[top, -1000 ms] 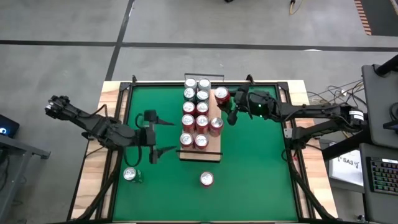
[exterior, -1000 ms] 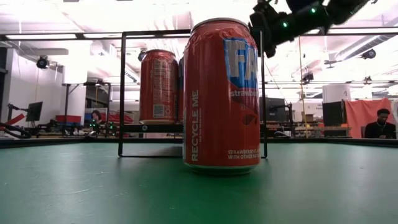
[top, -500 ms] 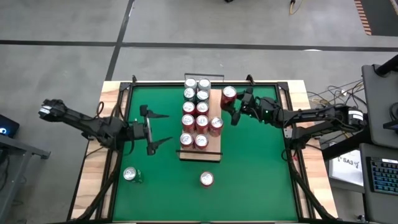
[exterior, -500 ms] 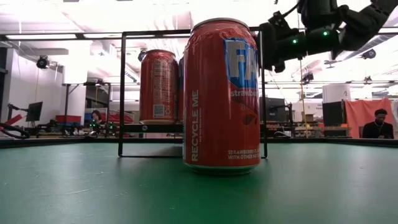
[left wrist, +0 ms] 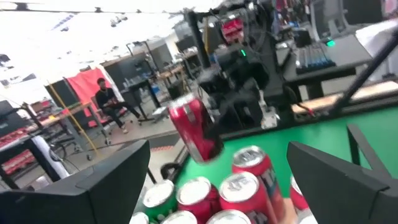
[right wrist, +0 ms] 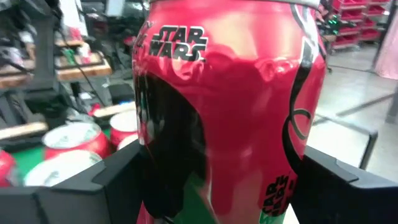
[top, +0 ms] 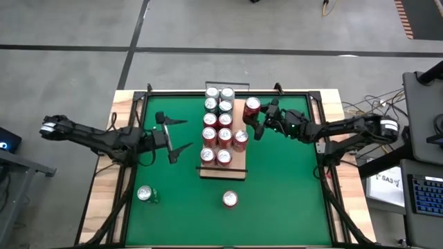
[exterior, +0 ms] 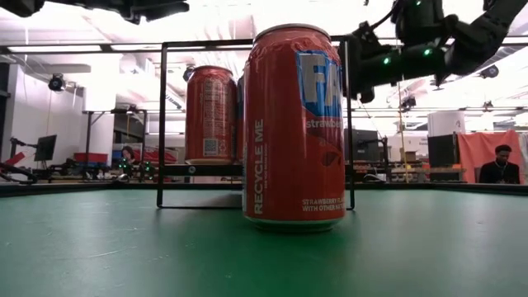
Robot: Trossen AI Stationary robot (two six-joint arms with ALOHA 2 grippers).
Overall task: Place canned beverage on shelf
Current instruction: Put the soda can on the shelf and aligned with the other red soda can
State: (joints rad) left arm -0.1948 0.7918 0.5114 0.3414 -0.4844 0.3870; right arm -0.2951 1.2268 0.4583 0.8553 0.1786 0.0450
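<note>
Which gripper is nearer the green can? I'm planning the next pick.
Left. The left gripper hovers open just beyond the green can; the right gripper holds a red can across the shelf.

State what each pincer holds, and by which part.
The right pincer grips a red can by its side wall, above the shelf. The left pincer is open and holds nothing.

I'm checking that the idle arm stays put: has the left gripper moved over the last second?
Yes. In the high view the left gripper, open and empty, has moved up the picture alongside the shelf, from level with its near end to level with its middle rows.
</note>
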